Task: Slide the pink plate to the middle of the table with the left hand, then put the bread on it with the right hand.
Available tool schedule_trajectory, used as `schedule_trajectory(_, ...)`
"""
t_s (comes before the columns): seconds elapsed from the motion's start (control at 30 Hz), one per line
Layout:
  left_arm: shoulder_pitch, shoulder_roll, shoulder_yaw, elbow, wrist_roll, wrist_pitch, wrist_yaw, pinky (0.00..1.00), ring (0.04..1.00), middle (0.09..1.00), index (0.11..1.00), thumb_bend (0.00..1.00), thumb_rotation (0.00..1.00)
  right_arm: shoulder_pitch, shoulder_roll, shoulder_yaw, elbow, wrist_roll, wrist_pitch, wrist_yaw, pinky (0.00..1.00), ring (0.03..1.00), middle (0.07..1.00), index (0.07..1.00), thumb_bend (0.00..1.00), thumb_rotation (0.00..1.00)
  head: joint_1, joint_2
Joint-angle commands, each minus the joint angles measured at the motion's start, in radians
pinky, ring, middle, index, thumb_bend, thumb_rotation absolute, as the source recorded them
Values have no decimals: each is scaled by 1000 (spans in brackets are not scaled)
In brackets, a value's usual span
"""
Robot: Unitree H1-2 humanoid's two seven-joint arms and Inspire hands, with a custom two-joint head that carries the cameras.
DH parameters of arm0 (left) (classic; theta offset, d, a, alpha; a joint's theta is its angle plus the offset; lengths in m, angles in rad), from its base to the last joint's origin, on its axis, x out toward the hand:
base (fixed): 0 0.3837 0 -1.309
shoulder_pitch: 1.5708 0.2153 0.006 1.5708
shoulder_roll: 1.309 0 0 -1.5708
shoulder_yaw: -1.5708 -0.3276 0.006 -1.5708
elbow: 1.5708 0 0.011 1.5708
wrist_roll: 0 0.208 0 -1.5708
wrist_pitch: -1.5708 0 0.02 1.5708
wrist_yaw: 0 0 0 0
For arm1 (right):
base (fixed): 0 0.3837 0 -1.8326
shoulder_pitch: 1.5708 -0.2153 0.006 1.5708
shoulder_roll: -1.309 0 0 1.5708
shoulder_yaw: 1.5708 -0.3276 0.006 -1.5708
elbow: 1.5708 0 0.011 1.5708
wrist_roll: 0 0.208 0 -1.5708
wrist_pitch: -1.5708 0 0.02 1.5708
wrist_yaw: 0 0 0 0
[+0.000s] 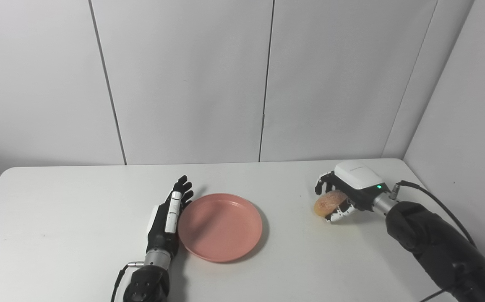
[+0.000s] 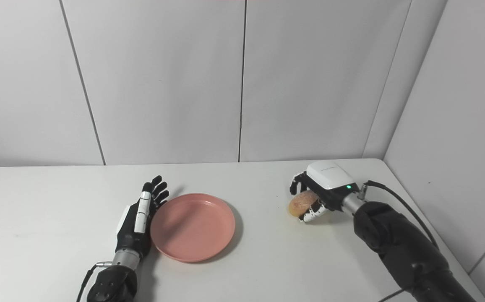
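Note:
The pink plate (image 1: 220, 226) lies flat near the middle of the white table (image 1: 58, 209), nothing on it. My left hand (image 1: 168, 218) stands edge-on against the plate's left rim, fingers straight and apart, holding nothing. To the right, a round golden piece of bread (image 1: 328, 201) sits in my right hand (image 1: 345, 195), whose fingers curl around it from above and below. The bread looks just above or on the table surface, well right of the plate.
White wall panels close the back of the table, and a wall runs along its right side. A black cable (image 1: 431, 201) loops from the right wrist. Bare table surface stretches left of my left hand.

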Motion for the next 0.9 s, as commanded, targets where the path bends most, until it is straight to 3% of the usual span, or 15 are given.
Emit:
schedule_trajectory(0.0, -7, -14, -3, -14, 3, -2, 8, 911, 921, 925, 895, 778, 1000, -35, -16, -31, -39, 6, -12, -51, 239, 395, 501, 502, 511, 0, 4, 0)
schedule_trajectory(0.2, -9, -14, -7, -5, 9, -22, 11, 911, 918, 923, 895, 774, 1000, -35, 17, -62, -82, 41, -33, -83, 213, 400, 508, 488, 514, 0, 24, -7)
schedule_trajectory(0.43, -17, 3, 3, -2, -21, -14, -22, 947, 941, 940, 909, 783, 1000, -27, 122, -123, -235, 123, 36, -50, 306, 378, 467, 548, 507, 0, 27, -6)
schedule_trajectory(0.6, -23, 15, 9, 4, -30, -16, -27, 945, 939, 944, 913, 791, 1000, -39, 181, -118, -295, 127, 67, -19, 327, 385, 471, 553, 507, 0, 27, -6)
schedule_trajectory(0.87, -24, 27, 12, -4, -24, -17, -21, 950, 945, 944, 917, 794, 1000, -76, 262, -85, -315, 95, 65, 2, 252, 361, 453, 546, 505, 0, 30, -5)
